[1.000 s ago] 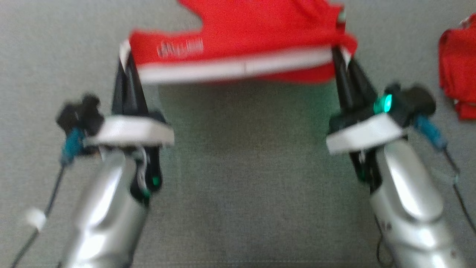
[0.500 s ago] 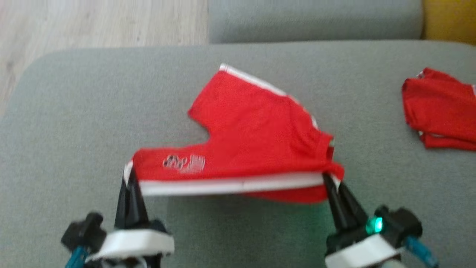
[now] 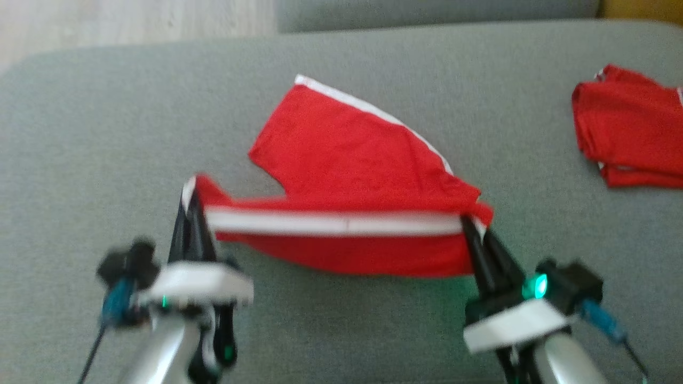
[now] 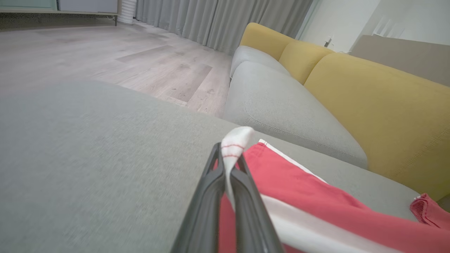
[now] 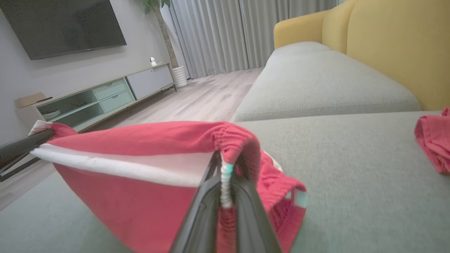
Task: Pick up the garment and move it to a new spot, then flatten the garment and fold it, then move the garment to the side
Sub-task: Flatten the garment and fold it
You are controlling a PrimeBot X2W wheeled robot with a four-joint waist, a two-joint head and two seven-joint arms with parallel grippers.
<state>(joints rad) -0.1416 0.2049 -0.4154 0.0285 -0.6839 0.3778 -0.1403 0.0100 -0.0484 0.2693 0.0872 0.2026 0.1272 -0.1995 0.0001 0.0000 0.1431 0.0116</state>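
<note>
The head camera looks steeply down on the grey fabric cushion (image 3: 106, 133). Both wrist cameras sit low and close, facing the far yellow sofa back (image 4: 369, 105); all share the red white-striped shorts (image 3: 347, 160).

The head view's right edge cuts off a red cloth (image 3: 632, 128), and the left claw (image 3: 191, 198) looks blurred.

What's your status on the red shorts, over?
Left pincer shut on hem corner, right pincer shut on waistband corner. Red shorts stretched between, far part on grey cushion. Second red garment lies apart, right side.
</note>
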